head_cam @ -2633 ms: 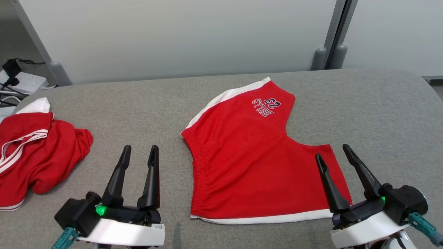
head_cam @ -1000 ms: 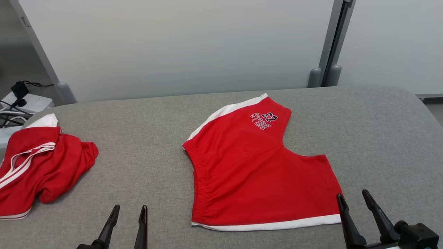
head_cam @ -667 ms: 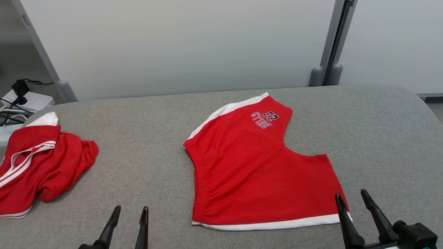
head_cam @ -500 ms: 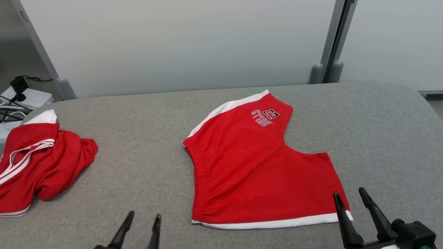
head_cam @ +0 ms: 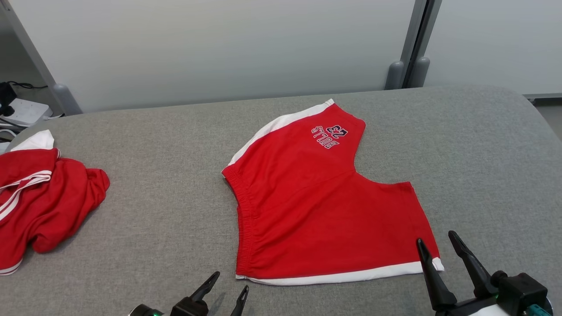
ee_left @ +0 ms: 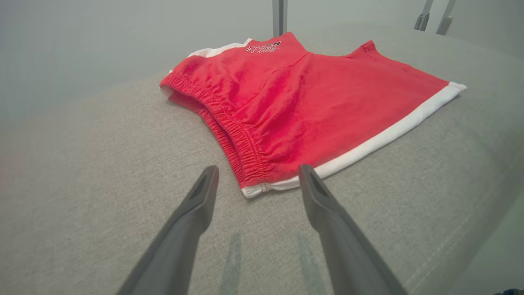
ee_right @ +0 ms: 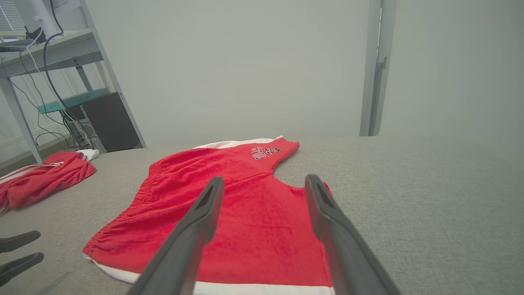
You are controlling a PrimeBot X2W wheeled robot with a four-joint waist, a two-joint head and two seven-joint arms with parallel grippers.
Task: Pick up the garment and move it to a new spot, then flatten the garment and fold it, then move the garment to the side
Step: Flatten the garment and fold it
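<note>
I swung the left gripper (head_cam: 231,281) in, spread and empty, the shorts (head_cam: 307,210) with their waistband corner (ee_left: 249,188) just beyond its fingers (ee_left: 204,192) (fold pinch next). Right gripper (head_cam: 435,237), likewise, probably overhung the hem (head_cam: 351,276).

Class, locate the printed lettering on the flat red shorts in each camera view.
Head view: lettering, above centre, upside down.
Left wrist view: top centre, small.
Right wrist view: dead centre.
Shared landmark: the white stripe beside it on the shorts.
</note>
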